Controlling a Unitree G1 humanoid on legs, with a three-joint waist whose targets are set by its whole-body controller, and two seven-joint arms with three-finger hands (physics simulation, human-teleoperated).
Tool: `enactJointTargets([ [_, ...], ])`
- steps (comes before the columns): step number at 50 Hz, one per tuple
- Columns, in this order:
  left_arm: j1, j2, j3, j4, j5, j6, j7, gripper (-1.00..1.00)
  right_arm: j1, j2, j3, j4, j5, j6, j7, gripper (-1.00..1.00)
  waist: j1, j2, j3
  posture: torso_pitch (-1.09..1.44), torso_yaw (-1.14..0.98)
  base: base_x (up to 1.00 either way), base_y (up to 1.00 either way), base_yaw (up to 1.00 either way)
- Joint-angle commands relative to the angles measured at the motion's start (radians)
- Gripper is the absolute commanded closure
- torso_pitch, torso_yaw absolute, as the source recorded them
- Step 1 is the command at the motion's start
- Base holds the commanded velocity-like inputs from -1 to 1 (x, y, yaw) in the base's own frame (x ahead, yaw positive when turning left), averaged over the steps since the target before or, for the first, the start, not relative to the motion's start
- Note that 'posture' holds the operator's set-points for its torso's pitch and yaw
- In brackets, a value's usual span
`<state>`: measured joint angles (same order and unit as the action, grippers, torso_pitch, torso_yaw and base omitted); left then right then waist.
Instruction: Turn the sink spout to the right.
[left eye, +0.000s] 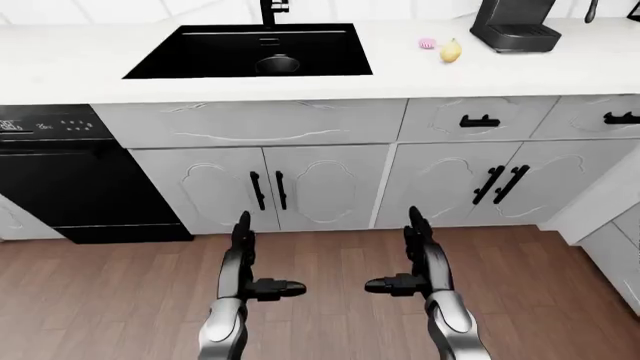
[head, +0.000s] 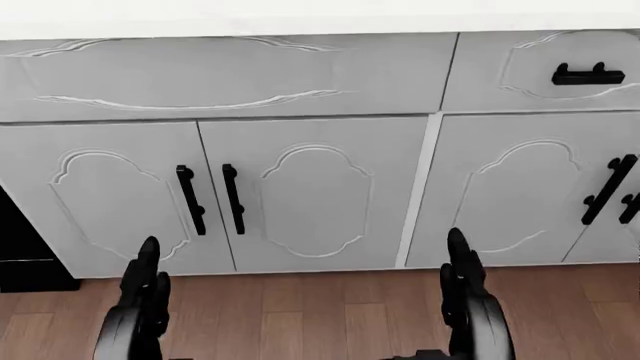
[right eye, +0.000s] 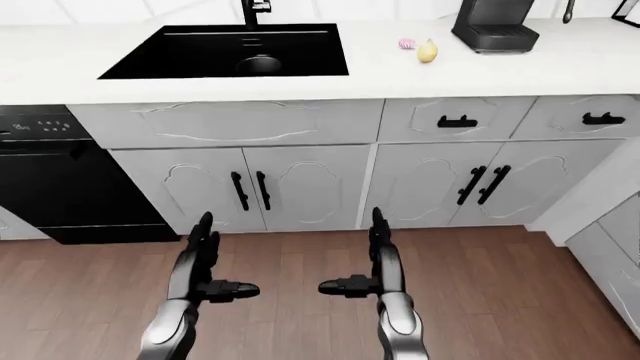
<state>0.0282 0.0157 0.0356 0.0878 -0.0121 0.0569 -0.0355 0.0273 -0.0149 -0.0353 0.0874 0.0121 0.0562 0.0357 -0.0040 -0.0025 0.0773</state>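
The eye views show a white counter (left eye: 60, 60) with a black sink (left eye: 250, 51) and its spout (left eye: 272, 10) at the top edge. The head view shows cabinet doors (head: 310, 195). The left hand (left eye: 243, 262) and right hand (left eye: 420, 259) hover with fingers spread, holding nothing.

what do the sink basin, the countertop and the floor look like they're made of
Sink basin: flat matte black with almost no reflection, so perhaps composite or coated metal; the render leaves it open.
Countertop: plain white, smooth, no visible veining; looks like solid surface or quartz.
Floor: brown planks with grain streaks and seams, so wood or wood-look laminate, satin finish.
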Motion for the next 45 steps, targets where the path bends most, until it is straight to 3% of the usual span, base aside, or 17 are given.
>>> enactJointTargets([
  [1, -0.023, 0.02, 0.05, -0.132, -0.049, -0.011, -0.004, -1.0, 0.013, 0.0, -0.006, -0.222, -0.008, -0.016, -0.031, -1.0, -0.002, -0.008, -0.001, 0.0, 0.0, 0.0, 0.0, 0.0],
  [3, -0.017, 0.023, 0.061, -0.136, -0.055, -0.013, -0.006, -1.0, 0.044, 0.003, -0.006, -0.284, 0.006, 0.014, -0.022, -1.0, 0.008, -0.001, -0.064, 0.0, 0.0, 0.0, 0.0, 0.0],
  [5, -0.011, 0.024, 0.065, -0.144, -0.057, -0.009, -0.006, -1.0, 0.059, 0.003, 0.001, -0.302, 0.001, 0.021, -0.015, -1.0, 0.007, -0.006, -0.022, 0.0, 0.0, 0.0, 0.0, 0.0],
  [7, 0.0, 0.023, 0.068, -0.167, -0.058, 0.001, -0.006, -1.0, 0.07, 0.004, 0.008, -0.315, -0.007, 0.029, -0.009, -1.0, 0.006, -0.005, -0.066, 0.0, 0.0, 0.0, 0.0, 0.0],
  [8, 0.0, 0.023, 0.068, -0.167, -0.056, 0.001, -0.005, -1.0, 0.072, 0.005, 0.006, -0.328, -0.003, 0.039, -0.006, -1.0, 0.006, -0.005, -0.071, 0.0, 0.0, 0.0, 0.0, 0.0],
  [23, 0.012, 0.019, 0.069, -0.179, -0.049, 0.002, 0.001, -1.0, 0.082, 0.002, 0.004, -0.303, -0.04, 0.015, 0.005, -1.0, 0.006, -0.001, -0.085, 0.0, 0.0, 0.0, 0.0, 0.0],
  [24, 0.013, 0.018, 0.069, -0.178, -0.048, 0.0, 0.001, -1.0, 0.081, 0.002, 0.004, -0.3, -0.042, 0.013, 0.005, -1.0, 0.005, 0.006, -0.101, 0.0, 0.0, 0.0, 0.19, 0.0],
  [26, 0.015, 0.018, 0.07, -0.177, -0.047, -0.003, 0.001, -1.0, 0.08, 0.002, 0.004, -0.295, -0.044, 0.009, 0.004, -1.0, 0.003, -0.044, -0.062, 0.0, 0.0, 0.0, 0.85, 0.0],
  [27, 0.016, 0.019, 0.07, -0.176, -0.047, -0.003, 0.001, -1.0, 0.081, 0.002, 0.004, -0.294, -0.044, 0.008, 0.005, -1.0, 0.001, -0.066, -0.057, 0.0, 0.0, 0.0, 1.0, 0.0],
  [30, 0.018, 0.019, 0.073, -0.182, -0.049, -0.002, 0.0, -1.0, 0.081, 0.004, 0.002, -0.297, -0.045, 0.01, 0.002, -1.0, -0.004, -0.069, -0.061, 0.0, 0.0, 0.0, 1.0, 0.0],
  [34, 0.02, 0.019, 0.073, -0.188, -0.048, 0.002, 0.0, -1.0, 0.08, 0.005, 0.003, -0.303, -0.042, 0.017, 0.001, -1.0, -0.009, -0.05, -0.036, 0.0, 0.0, 0.0, 0.83, 0.0],
  [35, 0.02, 0.019, 0.073, -0.191, -0.048, 0.003, 0.0, -1.0, 0.08, 0.005, 0.003, -0.306, -0.042, 0.019, 0.001, -1.0, -0.018, 0.003, -0.048, 0.0, 0.0, 0.0, 0.2, 0.0],
  [37, 0.02, 0.019, 0.074, -0.193, -0.048, 0.005, 0.0, -1.0, 0.079, 0.006, 0.004, -0.305, -0.038, 0.018, 0.002, -1.0, -0.023, 0.089, -0.042, 0.0, 0.0, 0.0, 0.0, 0.0],
  [38, 0.02, 0.019, 0.074, -0.194, -0.048, 0.005, 0.0, -1.0, 0.078, 0.006, 0.004, -0.305, -0.037, 0.019, 0.003, -1.0, -0.006, 0.117, -0.041, 0.0, 0.0, 0.0, 0.0, 0.0],
  [39, 0.021, 0.019, 0.075, -0.197, -0.048, 0.006, 0.0, -1.0, 0.078, 0.006, 0.004, -0.305, -0.036, 0.019, 0.002, -1.0, -0.011, 0.059, -0.036, 0.0, 0.0, 0.0, 0.0, 0.0],
  [41, 0.02, 0.019, 0.076, -0.198, -0.048, 0.008, 0.0, -1.0, 0.075, 0.006, 0.004, -0.302, -0.033, 0.021, 0.003, -1.0, -0.002, 0.044, -0.049, 0.0, 0.0, 0.0, 0.0, 0.0],
  [45, 0.009, 0.023, 0.079, -0.191, -0.046, 0.012, 0.002, -1.0, 0.079, 0.003, -0.002, -0.323, -0.029, 0.037, 0.005, -1.0, 0.008, 0.005, -0.047, 0.0, 0.0, 0.0, 0.0, 0.0],
])
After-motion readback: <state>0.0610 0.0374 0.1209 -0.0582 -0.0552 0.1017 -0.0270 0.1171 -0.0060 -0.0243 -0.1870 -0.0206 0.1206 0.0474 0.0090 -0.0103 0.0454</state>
